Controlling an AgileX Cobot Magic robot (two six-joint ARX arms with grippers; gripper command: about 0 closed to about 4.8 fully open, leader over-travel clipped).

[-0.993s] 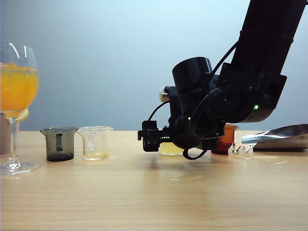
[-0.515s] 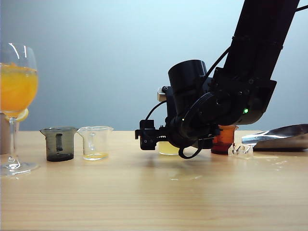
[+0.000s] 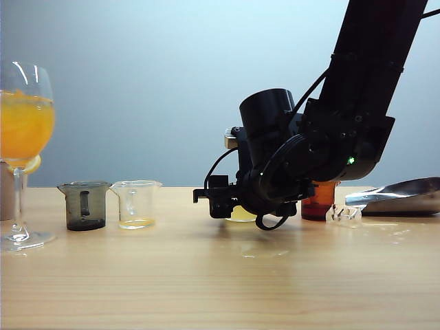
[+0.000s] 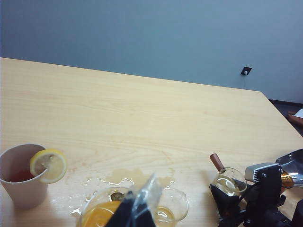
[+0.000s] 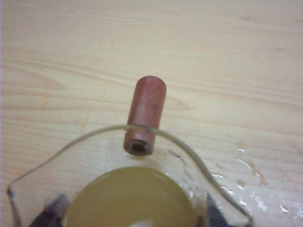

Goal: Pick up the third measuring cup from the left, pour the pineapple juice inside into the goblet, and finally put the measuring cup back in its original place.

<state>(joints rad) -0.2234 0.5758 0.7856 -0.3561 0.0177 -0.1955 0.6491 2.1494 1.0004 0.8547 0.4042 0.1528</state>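
Note:
The third measuring cup (image 5: 142, 142), clear with a flared rim and a short brown handle (image 5: 144, 113), stands on the table and holds pale yellow pineapple juice (image 5: 130, 198). My right gripper (image 5: 130, 213) sits around it, with one dark finger against each side of its wall. In the exterior view this gripper (image 3: 230, 206) hides most of the cup (image 3: 240, 214). The goblet (image 3: 24, 130), tall and filled with orange drink, stands at the far left. My left gripper (image 4: 137, 213) hangs shut above the goblet's rim (image 4: 90, 208), holding nothing.
A smoky grey cup (image 3: 84, 205) and a clear cup (image 3: 136, 203) stand between goblet and gripper. An amber cup (image 3: 320, 199) and a metal tray (image 3: 402, 196) are on the right. A paper cup with a lemon slice (image 4: 23, 175) and spilled drops (image 4: 118, 182) lie near the goblet.
The right arm has shifted slightly to the left and its jaws have narrowed onto the third cup. The cups and the goblet have not moved.

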